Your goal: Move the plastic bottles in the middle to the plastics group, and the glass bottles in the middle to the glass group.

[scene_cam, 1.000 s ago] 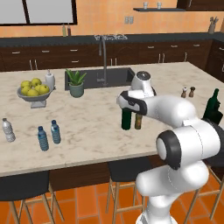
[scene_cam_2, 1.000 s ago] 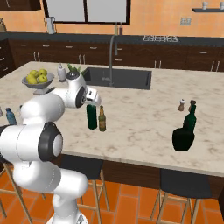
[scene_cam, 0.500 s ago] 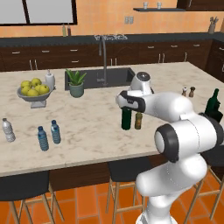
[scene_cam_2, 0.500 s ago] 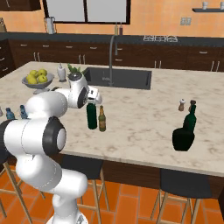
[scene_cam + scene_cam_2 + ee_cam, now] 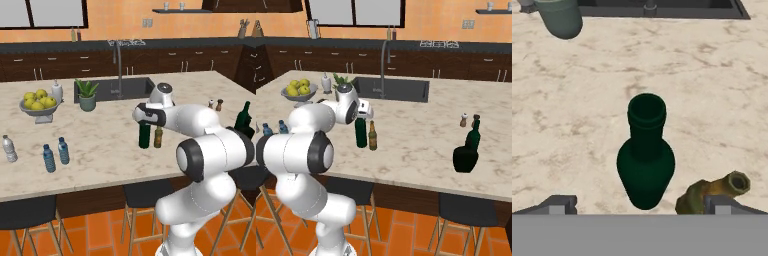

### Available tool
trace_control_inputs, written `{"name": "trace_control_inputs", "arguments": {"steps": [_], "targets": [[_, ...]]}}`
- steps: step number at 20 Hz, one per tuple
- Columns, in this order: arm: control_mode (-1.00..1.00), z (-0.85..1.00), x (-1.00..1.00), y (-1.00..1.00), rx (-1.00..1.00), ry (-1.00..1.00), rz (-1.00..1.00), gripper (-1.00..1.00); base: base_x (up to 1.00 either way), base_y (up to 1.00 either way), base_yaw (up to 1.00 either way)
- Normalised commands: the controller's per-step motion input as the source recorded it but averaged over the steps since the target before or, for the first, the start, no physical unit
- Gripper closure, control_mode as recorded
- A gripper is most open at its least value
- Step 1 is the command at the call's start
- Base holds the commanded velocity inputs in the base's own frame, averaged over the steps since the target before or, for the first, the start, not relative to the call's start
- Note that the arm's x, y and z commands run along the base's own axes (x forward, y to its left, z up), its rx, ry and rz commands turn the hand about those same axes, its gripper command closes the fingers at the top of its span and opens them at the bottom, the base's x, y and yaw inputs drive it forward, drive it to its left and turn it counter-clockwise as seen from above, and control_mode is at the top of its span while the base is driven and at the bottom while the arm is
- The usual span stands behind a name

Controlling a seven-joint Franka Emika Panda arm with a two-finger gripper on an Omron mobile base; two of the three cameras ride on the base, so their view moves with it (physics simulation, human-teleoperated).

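Observation:
A tall slim dark green wine bottle stands mid-counter with a shorter amber bottle just to its right. My gripper hangs directly above the green bottle's neck. In the hand view I look down on the green bottle, between my open fingertips, and the amber bottle lies by the right tip. Nothing is gripped. At the left, two blue-tinted plastic bottles stand beside a clear white-capped one. The glass group, a squat green bottle and a tall-necked one, stands far right.
A fruit bowl, a white dispenser and a potted plant stand at the back left. The sink with its tap lies behind the bottles. Salt and pepper shakers stand back right. Stools line the front edge.
The hand has edged slightly up over the green bottle. The jaws stayed open and no bottle has moved.

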Motion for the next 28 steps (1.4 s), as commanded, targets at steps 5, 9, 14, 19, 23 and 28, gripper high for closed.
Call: {"name": "trace_control_inputs", "arguments": {"steps": [5, 9, 14, 19, 23, 28], "targets": [[-1.0, -0.12, 0.08, 0.0, 0.0, 0.0, 0.04, -1.0, 0.0, 0.0, 0.0], [-1.0, -0.13, 0.1, 0.0, -0.01, 0.0, 0.03, -1.0, 0.0, 0.0, 0.0], [-1.0, -0.11, 0.15, 0.0, -0.02, 0.0, 0.01, -1.0, 0.0, 0.0, 0.0], [-1.0, -0.05, 0.2, 0.0, -0.03, 0.0, 0.01, -1.0, 0.0, 0.0, 0.0], [-1.0, -0.09, 0.13, 0.0, -0.03, 0.0, 0.01, -1.0, 0.0, 0.0, 0.0], [-1.0, -0.02, 0.03, 0.0, 0.0, 0.01, 0.01, -1.0, 0.0, 0.0, 0.0]]}}
